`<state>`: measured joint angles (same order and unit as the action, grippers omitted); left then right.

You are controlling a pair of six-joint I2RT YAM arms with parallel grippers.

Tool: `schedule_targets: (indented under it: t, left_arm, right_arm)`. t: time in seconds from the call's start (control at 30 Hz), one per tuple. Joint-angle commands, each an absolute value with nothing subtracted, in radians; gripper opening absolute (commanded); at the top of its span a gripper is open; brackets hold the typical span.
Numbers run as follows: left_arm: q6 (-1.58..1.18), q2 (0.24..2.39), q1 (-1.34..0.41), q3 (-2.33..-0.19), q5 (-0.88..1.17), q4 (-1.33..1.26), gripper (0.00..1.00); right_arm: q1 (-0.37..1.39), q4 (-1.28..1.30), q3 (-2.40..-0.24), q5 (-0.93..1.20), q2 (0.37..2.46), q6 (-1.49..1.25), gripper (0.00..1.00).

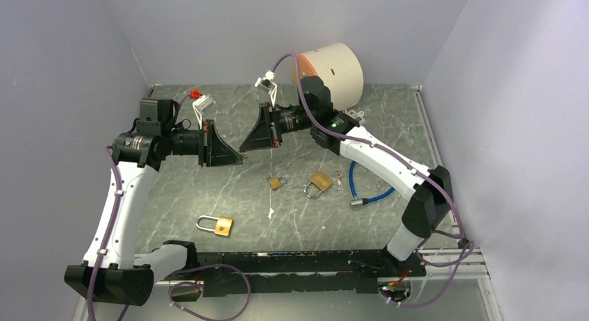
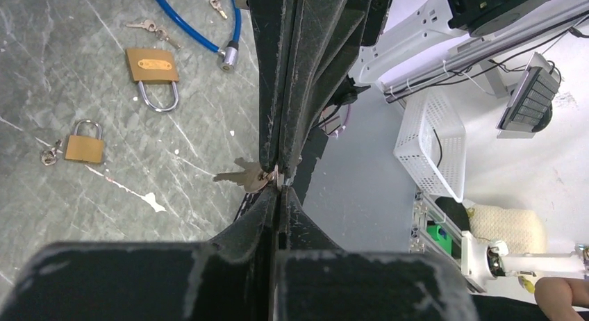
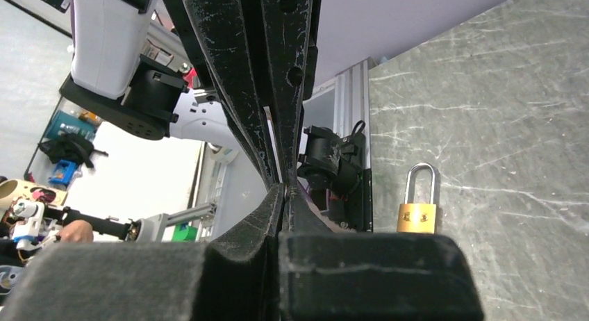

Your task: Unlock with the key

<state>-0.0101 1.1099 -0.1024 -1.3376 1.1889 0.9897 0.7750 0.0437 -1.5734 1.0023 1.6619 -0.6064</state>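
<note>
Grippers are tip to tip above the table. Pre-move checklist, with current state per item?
1. Left gripper shut on key: ok.
2. Right gripper shut: ok.
3. Right gripper also pinching the key: cannot tell, contact hidden.
4. Key blade sticking out clear of the grip: ok.
5. A padlock held ready for the key: not ok. The large padlock, small padlock and near padlock all lie loose on the table.

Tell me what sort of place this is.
Probably a robotics lab test cell: a marble-patterned table boxed in by plain grey panels, brass padlocks laid out on it, and aluminium framing with lab clutter beyond its edge.
</note>
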Motion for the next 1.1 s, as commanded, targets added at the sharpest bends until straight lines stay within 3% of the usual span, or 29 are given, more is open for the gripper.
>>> schedule_targets:
  t: [0.0, 0.03, 0.13, 0.23, 0.33, 0.53, 0.7, 0.83, 0.9, 0.93, 1.07]
  left_arm:
    - [-0.024, 1.080, -0.105, -1.389, 1.223, 0.970, 0.13]
    - [-0.063, 1.075, -0.104, -1.386, 1.215, 0.934, 0.34]
    - [-0.190, 1.049, -0.105, -1.363, 1.202, 0.806, 0.66]
    - [-0.387, 0.997, -0.104, -1.298, 1.194, 0.568, 0.76]
    - [-0.648, 0.922, -0.104, -1.205, 1.067, 0.300, 0.80]
    - [-1.114, 0.809, -0.105, -1.021, 0.745, -0.093, 0.72]
    - [-1.242, 0.818, -0.105, -0.980, 0.692, -0.256, 0.66]
    - [-1.228, 0.844, -0.105, -1.015, 0.700, -0.253, 0.75]
    - [-1.245, 0.858, -0.104, -1.013, 0.708, -0.293, 0.74]
    - [-1.255, 0.866, -0.104, -1.011, 0.713, -0.310, 0.71]
    - [-1.295, 0.909, -0.104, -1.023, 0.764, -0.351, 0.37]
  right_arm:
    - [0.766, -0.205, -1.466, 0.952, 1.573, -0.753, 0.00]
    - [0.760, -0.308, -1.431, 0.931, 1.549, -0.804, 0.00]
    - [0.749, -0.506, -1.331, 0.832, 1.503, -0.937, 0.00]
    - [0.743, -0.640, -1.260, 0.719, 1.462, -1.037, 0.00]
    - [0.744, -0.639, -1.237, 0.578, 1.426, -1.073, 0.00]
    - [0.750, -0.658, -1.214, 0.362, 1.375, -1.155, 0.00]
    - [0.757, -0.649, -1.251, 0.344, 1.402, -1.177, 0.00]
    - [0.760, -0.650, -1.258, 0.346, 1.419, -1.198, 0.00]
    - [0.760, -0.644, -1.265, 0.348, 1.426, -1.206, 0.00]
    - [0.762, -0.643, -1.270, 0.351, 1.431, -1.209, 0.00]
    - [0.762, -0.621, -1.315, 0.388, 1.461, -1.228, 0.00]
